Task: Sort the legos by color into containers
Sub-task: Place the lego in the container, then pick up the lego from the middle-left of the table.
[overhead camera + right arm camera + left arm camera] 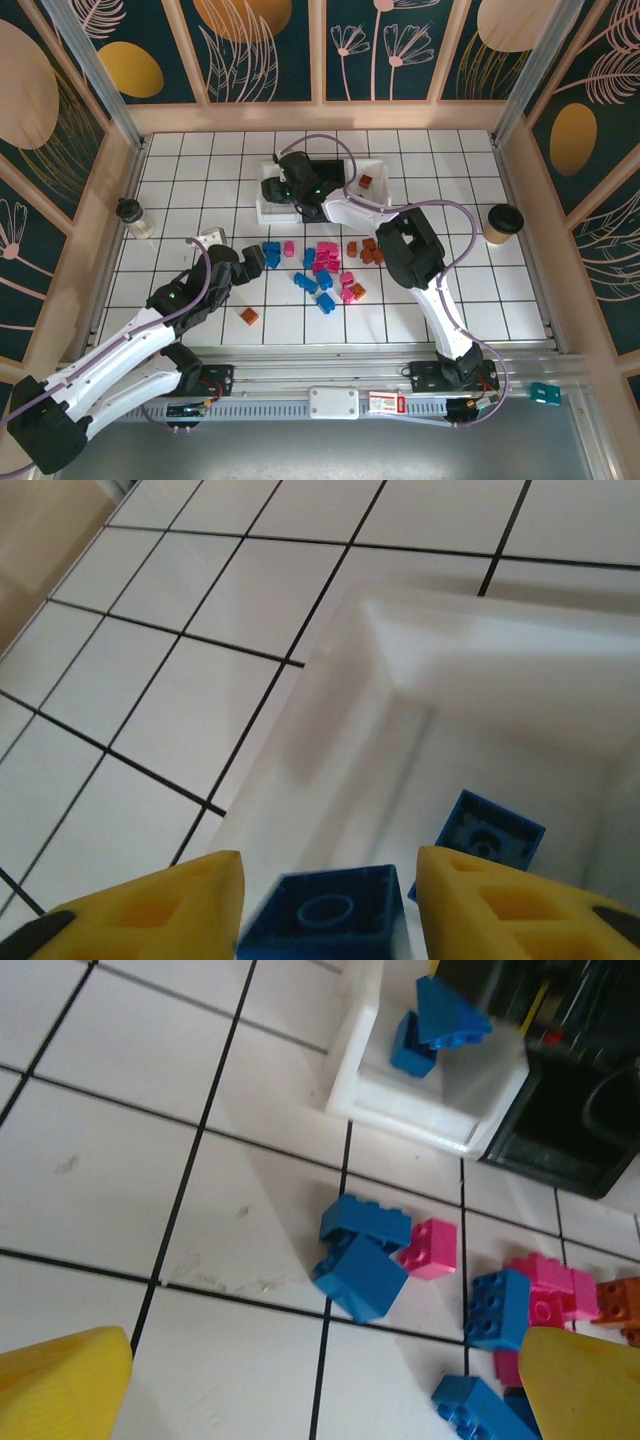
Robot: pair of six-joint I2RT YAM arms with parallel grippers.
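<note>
The biggest thing is the white tiled table [180,190], and two arms lie over it. The right arm [440,300] bends far over to the left. Its right pincer [330,860] hangs over a white bin [330,740] at the back of the table. A blue brick [325,910] sits between its two yellow fingers, with a thin gap on one side. The pincer is opening to let it go. A second blue brick [490,835] lies on the bin floor just beside it. The left arm [130,345] reaches in from the near left. Its left pincer [320,1390] hovers well above the tiles with its fingers spread wide apart. Right next to the white bin is a black bin [545,1160]. Past that is another white bin [380,170] with one orange brick [366,181] in it. A paper cup [503,222] stands alone at the right side. The loose bricks [325,270] lie in a bunch on the tiles between the arms, near the bins, with blue, pink and orange ones mixed. Two blue ones [360,1260] touch each other, and a pink brick [432,1248] lies just beside them. A lone orange brick [249,316] lies by itself near the left arm.
</note>
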